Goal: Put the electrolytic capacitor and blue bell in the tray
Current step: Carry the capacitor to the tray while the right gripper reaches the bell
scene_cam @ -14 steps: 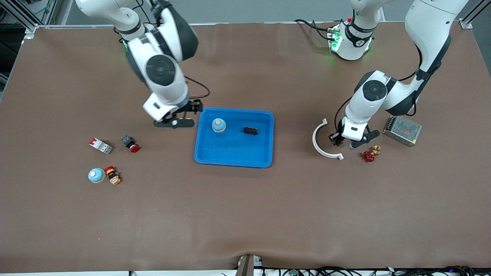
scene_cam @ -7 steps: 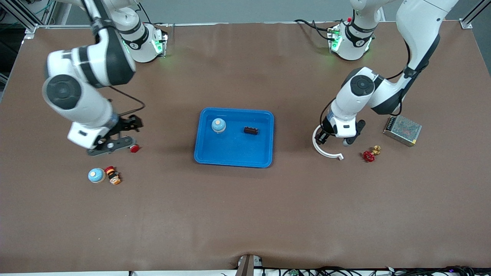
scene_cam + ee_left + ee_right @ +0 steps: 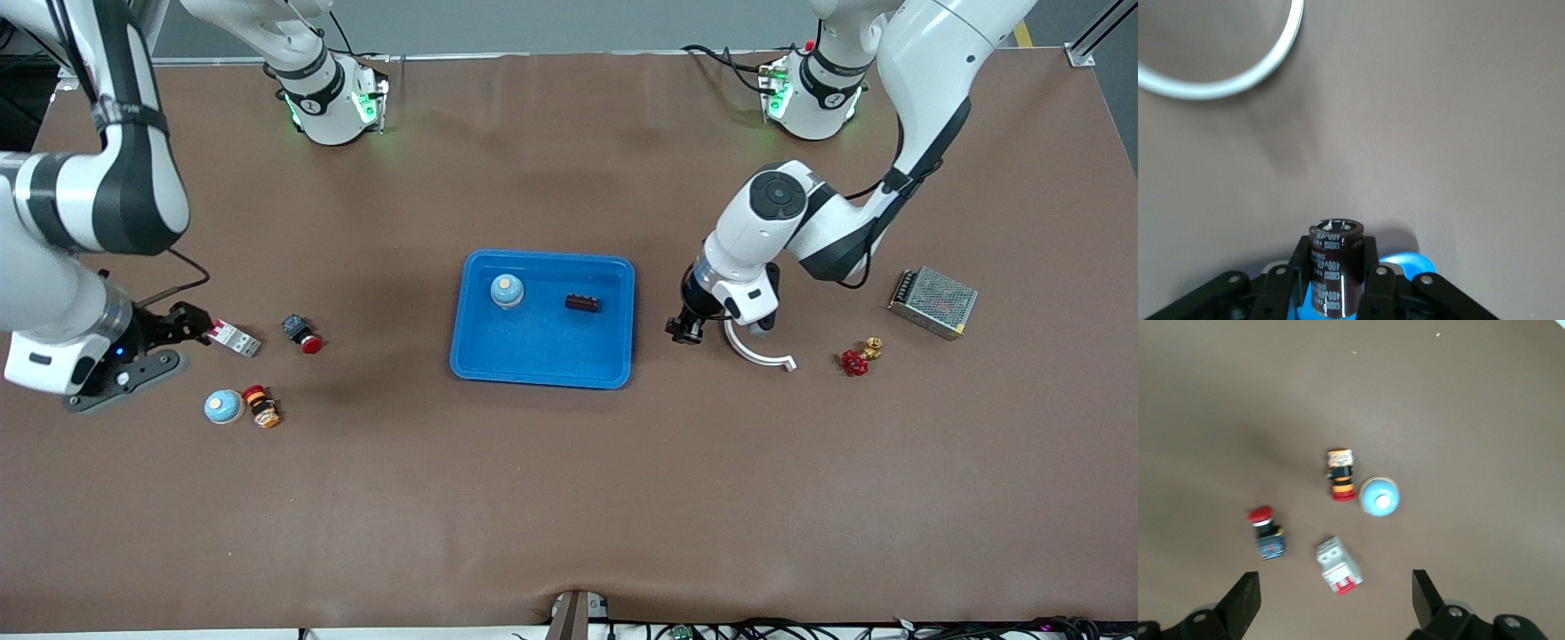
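My left gripper [image 3: 687, 330] hangs over bare table in the middle band of the front frame, between the tray [image 3: 542, 366] and the white curved piece [image 3: 757, 353]. Its jaws are clamped narrow on the held capacitor [image 3: 1335, 280], a dark brown can with pale lettering that stands up between my fingers [image 3: 1301, 257], as the left wrist view shows. The tray lies at the centre of the front frame. On its floor, in the upper half, sit the tray bell [image 3: 507, 290], blue with a pale button on top, and the tray capacitor [image 3: 582, 303], which lies on its side. The two are apart, the bell toward the right arm's end. My right gripper [image 3: 182, 324] is at the right arm's end of the table, high over the mat, with its jaws spread wide and nothing between them. Under it the right wrist view shows four loose parts: the red and white breaker [image 3: 1337, 566], the red push button [image 3: 1266, 533], the orange and red switch [image 3: 1341, 475], and touching that switch the loose bell [image 3: 1379, 497]. Toward the left arm's end, past the curved piece, lie the red valve [image 3: 856, 360] and the mesh-covered box [image 3: 933, 302].
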### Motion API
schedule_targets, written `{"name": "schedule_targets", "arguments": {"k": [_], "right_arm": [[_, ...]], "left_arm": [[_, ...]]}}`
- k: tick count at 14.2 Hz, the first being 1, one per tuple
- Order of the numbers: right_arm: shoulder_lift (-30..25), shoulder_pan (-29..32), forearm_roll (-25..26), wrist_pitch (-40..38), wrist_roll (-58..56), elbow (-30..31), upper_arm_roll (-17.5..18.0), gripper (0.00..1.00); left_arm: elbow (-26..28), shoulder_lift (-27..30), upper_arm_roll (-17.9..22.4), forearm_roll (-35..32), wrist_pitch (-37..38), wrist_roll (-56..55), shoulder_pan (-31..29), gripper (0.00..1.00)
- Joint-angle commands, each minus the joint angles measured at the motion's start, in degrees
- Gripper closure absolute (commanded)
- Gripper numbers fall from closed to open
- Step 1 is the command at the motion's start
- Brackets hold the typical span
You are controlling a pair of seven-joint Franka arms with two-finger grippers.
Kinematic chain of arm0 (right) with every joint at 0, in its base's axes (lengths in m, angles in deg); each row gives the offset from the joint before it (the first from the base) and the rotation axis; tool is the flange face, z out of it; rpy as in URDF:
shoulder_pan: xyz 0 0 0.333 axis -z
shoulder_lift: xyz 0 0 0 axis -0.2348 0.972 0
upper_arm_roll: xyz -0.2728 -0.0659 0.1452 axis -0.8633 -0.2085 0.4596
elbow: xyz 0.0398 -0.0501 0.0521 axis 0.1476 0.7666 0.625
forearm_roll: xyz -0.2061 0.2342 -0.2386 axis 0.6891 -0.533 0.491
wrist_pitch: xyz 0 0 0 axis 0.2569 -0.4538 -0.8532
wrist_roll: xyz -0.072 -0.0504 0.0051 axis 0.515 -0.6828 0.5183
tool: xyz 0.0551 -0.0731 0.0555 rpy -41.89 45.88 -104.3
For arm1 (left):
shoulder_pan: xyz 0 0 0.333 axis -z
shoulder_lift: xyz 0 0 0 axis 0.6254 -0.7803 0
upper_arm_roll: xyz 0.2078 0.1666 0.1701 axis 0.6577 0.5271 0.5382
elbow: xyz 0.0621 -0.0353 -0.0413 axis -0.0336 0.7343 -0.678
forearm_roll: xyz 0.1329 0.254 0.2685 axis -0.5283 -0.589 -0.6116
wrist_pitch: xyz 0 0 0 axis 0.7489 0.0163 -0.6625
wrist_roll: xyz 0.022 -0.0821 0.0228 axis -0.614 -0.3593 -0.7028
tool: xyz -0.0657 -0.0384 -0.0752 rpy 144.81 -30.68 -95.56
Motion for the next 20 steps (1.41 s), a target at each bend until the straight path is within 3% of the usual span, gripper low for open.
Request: {"name": "schedule_targets", "arguments": {"k": [1,7,11,14,18,20], "right_arm": [[6.4,4.1,0.7,1.3,-8.4,-5.1,1.3,0.0],[12.7,6.7,-0.2,9.0,-22.2,-5.0,1.4,0.0],[16.4,7.2,-7.7,10.2,-38.2,-4.9,1.4,0.0],[19.1,8.9,-8.9,15.1,-48.3,-4.9,1.5,0.0],[21.9,9.6,-9.4,17.7,-55.3,-4.8,1.5,0.0],[22.4,9.6,-9.4,19.1,-57.6,-4.4,1.5,0.0]], "left_arm": [[-4.2,-2.6,1.1,0.0,3.2,-5.0,4.2,1.0],[-11.3,-6.3,14.6,0.0,3.3,-15.7,23.0,1.0],[-17.4,-9.7,17.8,0.1,5.7,-19.0,28.9,1.0],[-22.4,-13.1,18.5,0.4,8.4,-19.4,31.2,1.0],[-26.7,-15.2,24.9,0.7,8.8,-22.3,38.3,1.0],[-27.9,-16.5,25.5,0.6,8.8,-22.2,39.4,1.0]]}}
